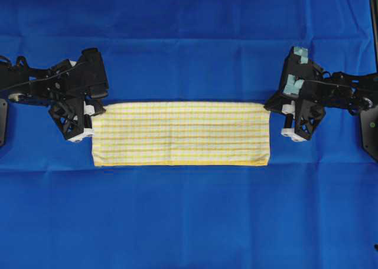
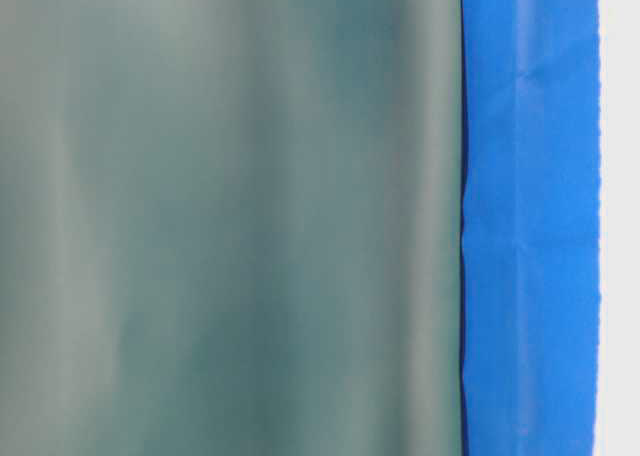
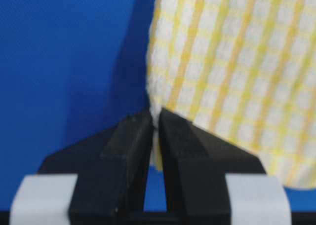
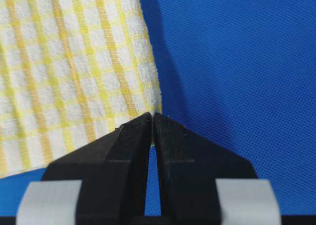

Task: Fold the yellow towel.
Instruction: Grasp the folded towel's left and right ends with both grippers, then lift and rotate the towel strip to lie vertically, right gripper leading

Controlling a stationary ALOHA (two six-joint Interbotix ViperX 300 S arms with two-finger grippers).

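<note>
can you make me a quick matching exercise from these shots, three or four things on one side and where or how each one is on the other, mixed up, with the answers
Column 1
1. left gripper
2. right gripper
3. yellow towel
4. blue cloth

Column 2
A. lies flat as a long band between the two arms
B. pinches the towel's corner at the right end in the overhead view
C. covers the whole work surface under everything
D. pinches the towel's corner at the left end in the overhead view

Pairs: 1-D, 2-B, 3-A, 4-C
</note>
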